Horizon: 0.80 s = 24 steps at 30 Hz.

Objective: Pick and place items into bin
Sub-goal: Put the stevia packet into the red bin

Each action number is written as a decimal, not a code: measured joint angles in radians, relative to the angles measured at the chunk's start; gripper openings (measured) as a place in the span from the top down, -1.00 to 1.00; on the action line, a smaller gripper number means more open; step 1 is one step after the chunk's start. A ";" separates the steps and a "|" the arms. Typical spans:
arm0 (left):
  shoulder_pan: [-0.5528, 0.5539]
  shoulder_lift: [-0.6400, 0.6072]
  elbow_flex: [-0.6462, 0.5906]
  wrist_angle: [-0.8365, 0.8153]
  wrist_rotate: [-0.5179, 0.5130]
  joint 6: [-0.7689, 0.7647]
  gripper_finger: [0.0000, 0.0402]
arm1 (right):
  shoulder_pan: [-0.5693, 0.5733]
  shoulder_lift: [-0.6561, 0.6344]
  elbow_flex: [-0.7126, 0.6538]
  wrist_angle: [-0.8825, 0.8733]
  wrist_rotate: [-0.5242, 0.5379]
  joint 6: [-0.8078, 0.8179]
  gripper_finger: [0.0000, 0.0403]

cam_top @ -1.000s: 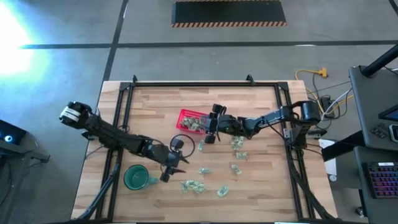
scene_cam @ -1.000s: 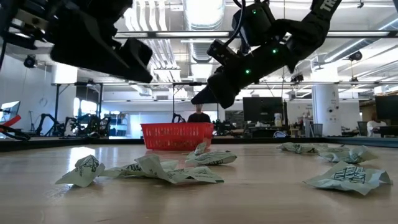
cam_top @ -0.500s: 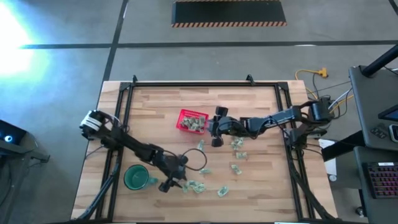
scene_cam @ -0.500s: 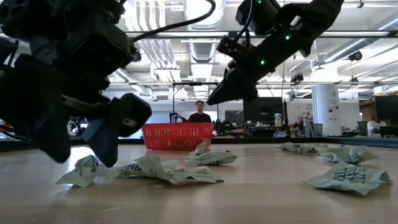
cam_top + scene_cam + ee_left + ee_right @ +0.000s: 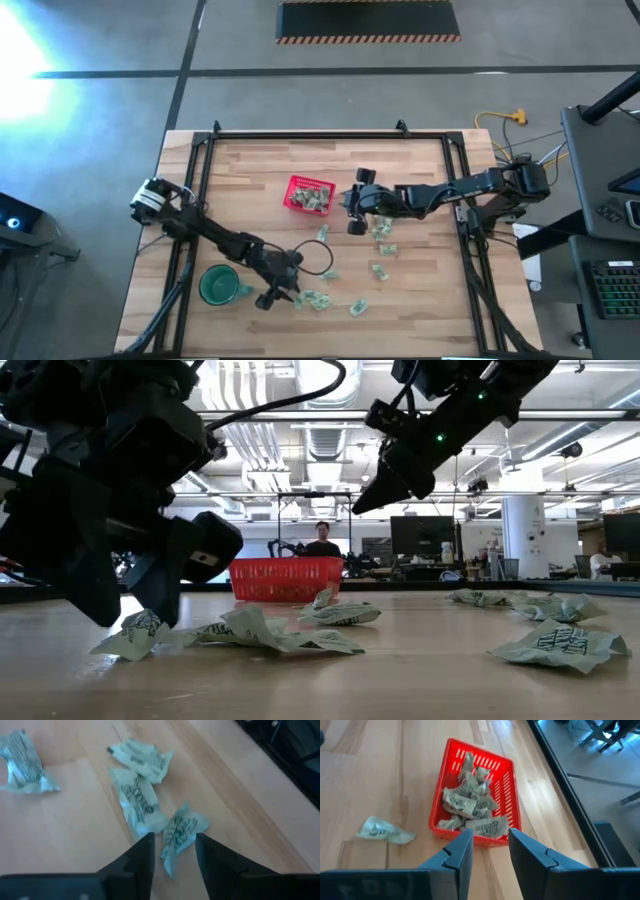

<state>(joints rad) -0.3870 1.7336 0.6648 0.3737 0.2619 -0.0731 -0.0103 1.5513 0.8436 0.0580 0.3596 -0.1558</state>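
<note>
My right hand (image 5: 352, 206) has just pulled back from over the red mesh basket (image 5: 296, 186), fingers apart and empty, so that drop is done, and crinkled wrappers (image 5: 470, 805) are heaped inside the perforated plastic walls near the counter's middle. My left hand (image 5: 171, 851) has dropped low toward the near edge, fingers spread either side of a pale green-and-white wrapped piece (image 5: 178, 831) but not closed on it. That one is next, I reckon. The stuff looks light, creased, papery, likely to slide on the smooth wooden counter (image 5: 420, 290). More pieces (image 5: 380, 232) lie scattered right of the basket.
</note>
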 joint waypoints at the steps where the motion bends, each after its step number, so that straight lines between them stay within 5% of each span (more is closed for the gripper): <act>1: 0.000 0.000 -0.001 -0.010 0.000 0.000 0.44 | 0.001 0.000 0.000 -0.008 0.000 0.002 0.45; 10: 0.001 0.000 -0.004 -0.027 -0.001 0.002 0.94 | 0.006 -0.007 0.000 -0.046 0.000 0.007 0.53; 16: 0.002 -0.012 -0.004 -0.034 -0.043 0.026 0.98 | 0.006 -0.015 0.000 -0.064 -0.001 0.007 0.58; 24: 0.008 -0.147 -0.004 -0.190 -0.340 0.102 0.99 | 0.006 -0.033 0.000 -0.141 0.002 0.044 0.64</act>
<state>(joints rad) -0.3790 1.5868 0.6605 0.1839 -0.0784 0.0285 -0.0040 1.5181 0.8433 -0.0834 0.3615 -0.1121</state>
